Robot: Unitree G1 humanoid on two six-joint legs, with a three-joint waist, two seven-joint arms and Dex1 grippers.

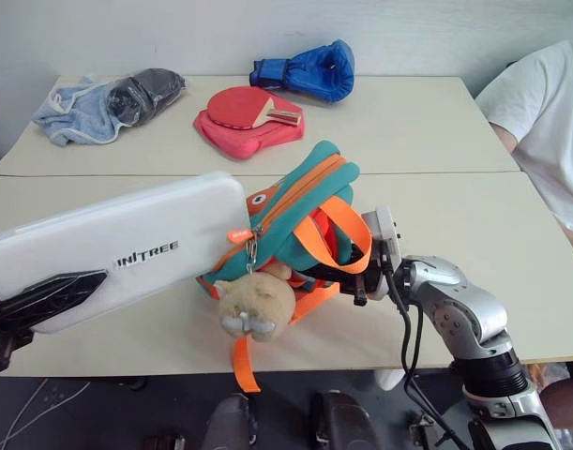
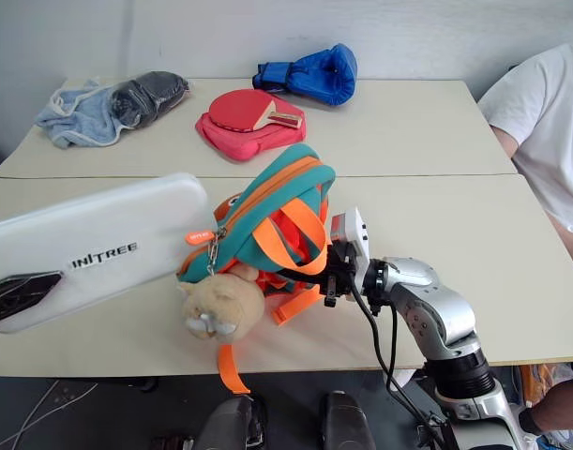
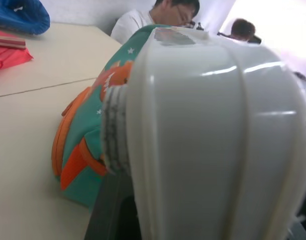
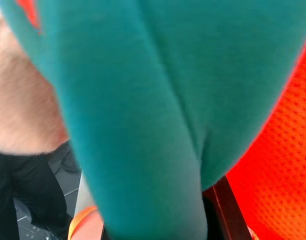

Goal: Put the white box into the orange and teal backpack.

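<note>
The white box (image 1: pixel 117 248), long and flat with dark lettering, hangs tilted over the near table at the left. My left gripper (image 1: pixel 66 286) is shut on its near end. The box's far end meets the zipper side of the orange and teal backpack (image 1: pixel 300 202), which is lifted off the table with its tan plush toy (image 1: pixel 256 302) dangling in front. My right gripper (image 1: pixel 354 279) is shut on the backpack's fabric among the orange straps (image 1: pixel 338 234). In the right wrist view, teal cloth (image 4: pixel 142 100) lies between the fingers. In the left wrist view, the white box (image 3: pixel 208 140) looms close, with the backpack (image 3: pixel 82 150) behind it.
On the far table lie a red paddle case with a paddle (image 1: pixel 251 120), a blue boxing glove (image 1: pixel 307 71) and a blue towel with a dark bundle (image 1: pixel 89 108). A person in a white shirt (image 1: pixel 544 112) sits at the right edge. The table's front edge (image 1: pixel 361 364) is close.
</note>
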